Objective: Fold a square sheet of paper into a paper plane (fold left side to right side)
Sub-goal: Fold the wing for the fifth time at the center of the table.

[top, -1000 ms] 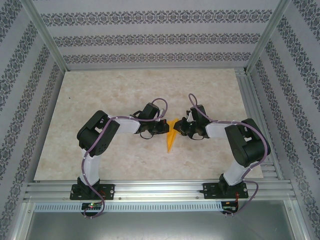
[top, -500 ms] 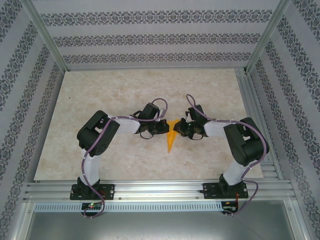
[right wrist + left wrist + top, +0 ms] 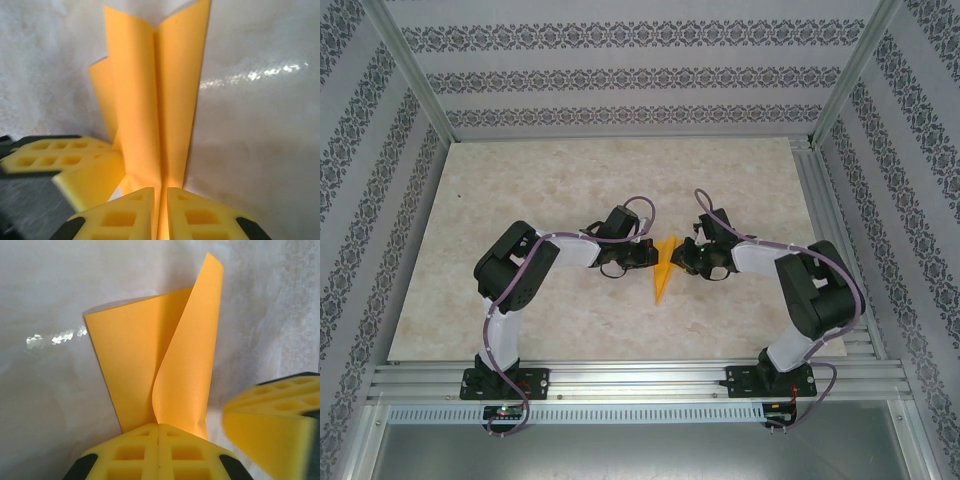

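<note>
The left gripper (image 3: 647, 257), a two-finger claw with yellow waffle-patterned pads, had its jaws pressed together, and they pinched the near end of the narrow, creased, orange-yellow paper plane (image 3: 663, 272). In the left wrist view the two pads (image 3: 135, 452) met along a closed seam, and the paper rose straight out from their tips. One flat panel (image 3: 132, 360) lay ahead and to the left of the tips against the pale, marbled tabletop (image 3: 570, 180). A second flap (image 3: 192, 355) stood up ahead of them, curling away to a pointed top corner. Just to the right of these pads, close by the paper, sat a blurred yellow pad (image 3: 272, 425) of the right gripper (image 3: 681, 257).

The right gripper was slightly open over the paper plane. In its wrist view a thin strip of orange showed in the slit between its two yellow pads (image 3: 200, 217). From there the paper ran forward as two long panels (image 3: 137, 95) meeting at a central crease, with a smaller fold peeking out to the left behind them. A pad of the left gripper (image 3: 55, 157) lay low on the left, touching the sheet's side.

From above, the two grippers faced each other with the paper plane between their tips. Its pointed end trailed off toward the arm bases, resting on the tabletop.
</note>
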Controlling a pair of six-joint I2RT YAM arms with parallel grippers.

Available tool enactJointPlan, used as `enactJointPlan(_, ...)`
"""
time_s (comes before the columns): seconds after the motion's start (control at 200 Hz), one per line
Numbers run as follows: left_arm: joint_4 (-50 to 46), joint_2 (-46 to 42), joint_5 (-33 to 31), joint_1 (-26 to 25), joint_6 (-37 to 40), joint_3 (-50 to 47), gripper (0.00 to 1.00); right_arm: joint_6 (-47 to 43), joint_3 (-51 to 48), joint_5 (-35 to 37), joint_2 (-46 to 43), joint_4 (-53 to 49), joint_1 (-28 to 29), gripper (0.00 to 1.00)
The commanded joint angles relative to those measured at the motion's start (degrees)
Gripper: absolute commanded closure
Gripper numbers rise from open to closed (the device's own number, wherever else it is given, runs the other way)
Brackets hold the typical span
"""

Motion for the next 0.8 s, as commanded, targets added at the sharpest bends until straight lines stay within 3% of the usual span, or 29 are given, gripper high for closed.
enactJointPlan(0.0, -1.49, 1.04, -1.11, -1.05, 1.55, 0.41, 0.99, -3.13, 3.33, 1.89, -4.52, -4.40, -0.21, 0.84)
enactJointPlan(0.345, -1.50, 0.95, -1.22, -1.13, 1.52, 0.14, 0.99, 3.55, 4.28, -0.28, 3.19, 5.07, 2.64, 0.85)
enactJointPlan(0.794, -1.25, 0.95, -1.38, -1.28, 1.46, 0.06, 0.99, 5.30, 4.81, -0.96, 5.98, 7.83, 3.75, 0.85)
